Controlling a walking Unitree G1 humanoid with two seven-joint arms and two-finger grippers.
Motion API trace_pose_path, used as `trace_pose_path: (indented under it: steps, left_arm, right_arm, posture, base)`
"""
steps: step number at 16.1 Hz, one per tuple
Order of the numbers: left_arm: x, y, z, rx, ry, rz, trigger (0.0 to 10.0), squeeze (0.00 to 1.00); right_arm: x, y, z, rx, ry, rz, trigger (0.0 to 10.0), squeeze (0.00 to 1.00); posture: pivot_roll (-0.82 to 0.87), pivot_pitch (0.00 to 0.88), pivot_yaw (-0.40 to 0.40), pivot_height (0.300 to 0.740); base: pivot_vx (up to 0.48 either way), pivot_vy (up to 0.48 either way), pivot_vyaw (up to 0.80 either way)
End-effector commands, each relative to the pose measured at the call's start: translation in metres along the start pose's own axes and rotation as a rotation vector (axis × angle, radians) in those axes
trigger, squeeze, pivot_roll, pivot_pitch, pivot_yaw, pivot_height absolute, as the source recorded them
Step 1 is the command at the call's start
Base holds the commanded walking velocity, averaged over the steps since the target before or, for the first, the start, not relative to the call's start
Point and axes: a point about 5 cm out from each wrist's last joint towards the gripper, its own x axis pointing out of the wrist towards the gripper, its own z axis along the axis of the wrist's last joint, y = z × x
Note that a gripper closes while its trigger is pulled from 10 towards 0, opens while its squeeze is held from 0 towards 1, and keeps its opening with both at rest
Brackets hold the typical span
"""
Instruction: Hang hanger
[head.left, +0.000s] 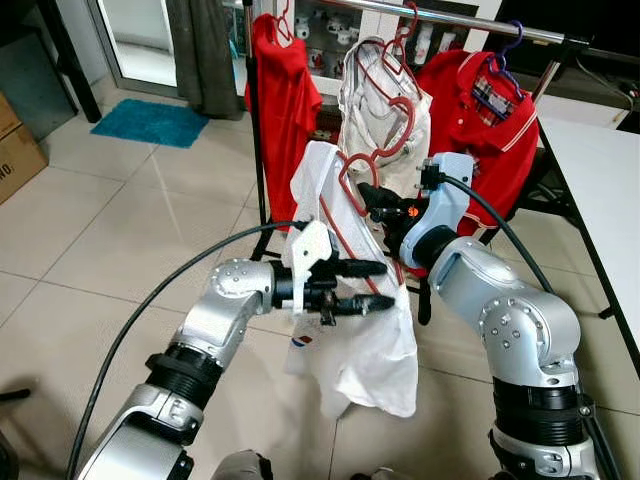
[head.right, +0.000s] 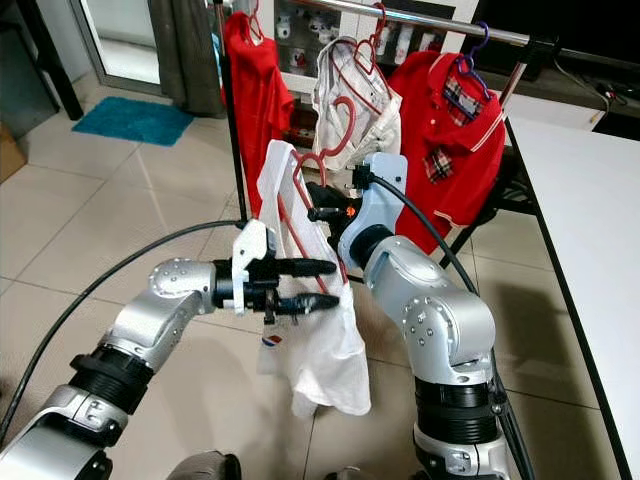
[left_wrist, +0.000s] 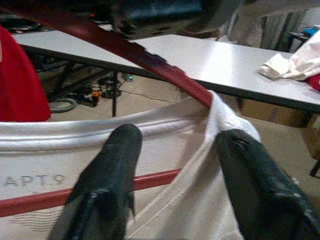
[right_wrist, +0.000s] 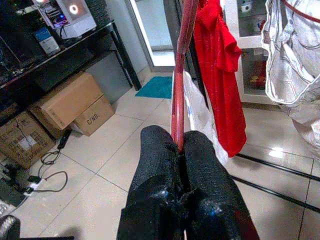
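Hanger (head.left: 352, 172) in clamped right gripper (right_wrist: 181, 150).

— That red hanger (head.left: 352, 172) pinched in the right gripper (right_wrist: 181, 150), is it plastic?
— Looks it: smooth, slightly glossy. The white shirt (head.left: 365, 340) draped on it is soft matt cloth, with a ribbed collar between the left gripper (head.left: 378, 285) fingers.
— And the fingers (right_wrist: 157, 165) themselves?
— Black, pebbly rubber-like skin, a dull sheen.
— The arms?
— Brushed silver metal on the left arm (head.left: 215, 320), with a white plastic piece just behind the left gripper.
— Beyond the right gripper?
— A shiny metal rail (head.left: 450, 20), red cloth shirts (head.left: 285, 100), and glossy floor tiles (head.left: 100, 230) beneath.
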Motion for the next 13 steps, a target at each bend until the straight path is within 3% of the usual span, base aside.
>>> trace_pose_path:
  steps: [1,2,3,4,13]
  left_arm:
    - [0.0056,-0.0008,0.003,0.02,0.013,-0.041,2.4,0.45]
    - [0.006,-0.0012,0.0031,0.019,0.014,-0.047,0.0,0.24]
    - [0.0061,-0.0014,0.0032,0.019,0.014,-0.049,0.0,0.24]
    - [0.0063,-0.0022,0.0033,0.022,0.017,-0.057,0.0,0.0]
    - [0.0059,-0.0076,0.001,0.007,0.02,-0.093,0.0,0.0]
  right_arm:
    - [-0.0019,0.0009,0.0069,-0.005,-0.027,0.009,10.0,0.0]
    - [-0.002,0.0008,0.0069,-0.005,-0.027,0.008,10.0,0.0]
    - [-0.002,0.0007,0.0069,-0.005,-0.027,0.007,10.0,0.0]
    - [-0.002,0.0006,0.0069,-0.005,-0.027,0.007,10.0,0.0]
    - [-0.0009,0.0013,0.0061,-0.007,-0.024,0.013,10.0,0.0]
  posture:
    - [-0.01,0.034,-0.036,0.74]
    - [-0.01,0.033,-0.036,0.74]
    - [-0.01,0.033,-0.036,0.74]
    - [-0.01,0.033,-0.036,0.74]
    - [-0.01,0.023,-0.042,0.74]
  base:
    - [0.0,0.0,0.0]
    - [0.0,0.0,0.0]
    - [0.0,0.0,0.0]
    - [0.0,0.0,0.0]
    - [0.0,0.0,0.0]
